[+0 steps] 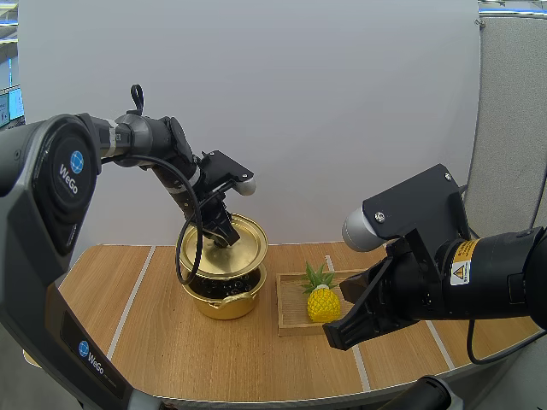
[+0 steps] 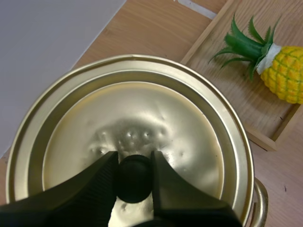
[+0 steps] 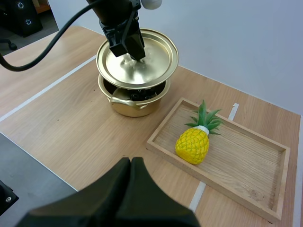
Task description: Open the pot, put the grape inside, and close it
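lid hangs tilted over the pot, my left gripper pinching its knob; my right gripper sits closed on nothing near the wooden tray.

The knob is pinched between the two black fingers of the left gripper, one tip pressed to each side. The golden lid is seen from above, its dimpled centre just beyond the knob. A gold pot handle is glimpsed past the lid's rim. Near the lid, a toy pineapple is laid on its side in the wooden tray, green leaves turned toward the lid. The tray is set on the wooden table.
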`<state>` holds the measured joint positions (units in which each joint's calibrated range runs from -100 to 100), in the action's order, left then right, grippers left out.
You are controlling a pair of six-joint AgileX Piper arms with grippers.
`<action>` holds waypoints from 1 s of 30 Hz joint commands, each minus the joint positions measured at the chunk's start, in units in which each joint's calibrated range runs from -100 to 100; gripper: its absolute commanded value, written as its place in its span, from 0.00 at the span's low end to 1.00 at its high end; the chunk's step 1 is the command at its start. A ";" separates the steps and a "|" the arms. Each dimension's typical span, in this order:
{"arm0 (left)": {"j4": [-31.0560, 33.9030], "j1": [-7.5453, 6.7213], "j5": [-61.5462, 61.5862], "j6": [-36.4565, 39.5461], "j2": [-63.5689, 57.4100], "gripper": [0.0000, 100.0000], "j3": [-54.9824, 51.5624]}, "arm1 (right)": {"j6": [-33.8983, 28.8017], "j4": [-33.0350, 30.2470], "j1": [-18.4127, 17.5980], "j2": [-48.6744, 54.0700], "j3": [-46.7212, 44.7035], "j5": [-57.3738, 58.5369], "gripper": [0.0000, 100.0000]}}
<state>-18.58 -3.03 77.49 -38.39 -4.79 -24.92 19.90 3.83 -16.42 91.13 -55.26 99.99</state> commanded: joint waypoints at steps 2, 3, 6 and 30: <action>-2.54 -0.27 -6.96 -2.79 -0.20 0.00 -4.33 | -0.18 -0.27 0.22 0.46 -0.12 0.01 0.00; -2.54 -0.27 -8.13 -2.93 -0.20 0.00 -4.60 | -0.18 -0.27 0.22 0.46 -0.12 0.01 0.00; -2.43 -0.27 -11.14 -4.20 0.02 0.00 -6.13 | -0.18 -0.27 0.22 0.46 -0.12 0.01 0.00; -2.16 -0.27 -7.61 -4.68 8.60 0.00 -6.27 | -0.18 -0.27 0.22 0.46 -0.12 0.01 0.00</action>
<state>-21.27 -3.03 66.17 -42.44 2.64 -30.53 19.90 3.83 -16.42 91.13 -55.26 99.99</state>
